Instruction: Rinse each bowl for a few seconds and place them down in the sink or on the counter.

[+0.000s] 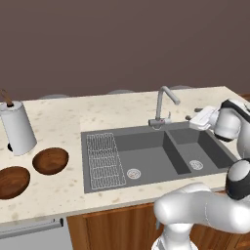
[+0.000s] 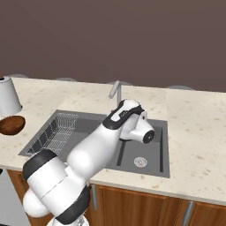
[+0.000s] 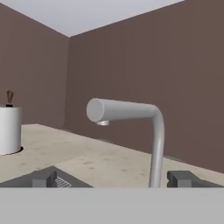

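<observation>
At the counter's (image 1: 58,122) left edge stands a tall white cylinder (image 1: 18,128) with a brown stick in its top. Just in front of it, 2 wooden bowls (image 1: 50,160) lie upright and hold nothing, one at the front-left corner (image 1: 12,181). The sink (image 1: 146,156) lies to their right, a wire grid (image 1: 103,160) along its left wall, both basins bare. The faucet (image 1: 165,100) rises at its back edge, spout pointing right toward the gripper (image 1: 193,114), jaws spread wide, holding nothing. The right base view shows 1 bowl (image 2: 11,125); the hand view faces the spout (image 3: 122,110) side-on.
</observation>
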### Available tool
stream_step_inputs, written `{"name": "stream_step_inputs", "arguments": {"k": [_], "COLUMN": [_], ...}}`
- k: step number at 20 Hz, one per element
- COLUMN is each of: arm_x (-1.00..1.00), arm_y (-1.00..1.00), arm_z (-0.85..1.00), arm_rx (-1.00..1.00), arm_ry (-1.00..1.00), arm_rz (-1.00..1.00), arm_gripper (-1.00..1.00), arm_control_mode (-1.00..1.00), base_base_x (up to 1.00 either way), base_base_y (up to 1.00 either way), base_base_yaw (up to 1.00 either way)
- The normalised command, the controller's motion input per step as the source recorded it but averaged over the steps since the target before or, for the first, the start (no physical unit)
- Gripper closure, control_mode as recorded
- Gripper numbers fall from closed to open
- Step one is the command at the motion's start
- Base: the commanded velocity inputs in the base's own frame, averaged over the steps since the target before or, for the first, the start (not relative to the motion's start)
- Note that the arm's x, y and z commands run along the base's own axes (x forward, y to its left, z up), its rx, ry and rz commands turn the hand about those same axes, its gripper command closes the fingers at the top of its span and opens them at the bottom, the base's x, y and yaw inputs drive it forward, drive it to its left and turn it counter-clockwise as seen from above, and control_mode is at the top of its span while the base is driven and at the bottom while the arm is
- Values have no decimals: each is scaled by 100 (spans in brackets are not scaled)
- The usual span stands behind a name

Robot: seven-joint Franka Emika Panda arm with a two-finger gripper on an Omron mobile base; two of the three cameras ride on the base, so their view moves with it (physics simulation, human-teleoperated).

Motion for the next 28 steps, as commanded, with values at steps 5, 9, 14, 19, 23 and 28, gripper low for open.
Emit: {"name": "stream_step_inputs", "arguments": {"k": [5, 9, 14, 19, 23, 28], "arm_x": [24, 24, 27, 31, 28, 28], "arm_y": [0, 0, 0, 0, -12, -16], "arm_z": [-22, -19, -14, -11, -12, -14], "arm_rx": [0, 0, 0, 0, 2, 3], "arm_ry": [0, 0, 0, 0, 0, 0], "arm_rz": [0, 0, 0, 0, 0, 0], "arm_gripper": [-100, -100, -100, -100, -100, -100], "arm_control_mode": [-100, -100, -100, -100, -100, -100], "base_base_x": [0, 0, 0, 0, 0, 0], "base_base_y": [0, 0, 0, 0, 0, 0], "base_base_yaw": [0, 0, 0, 0, 0, 0]}}
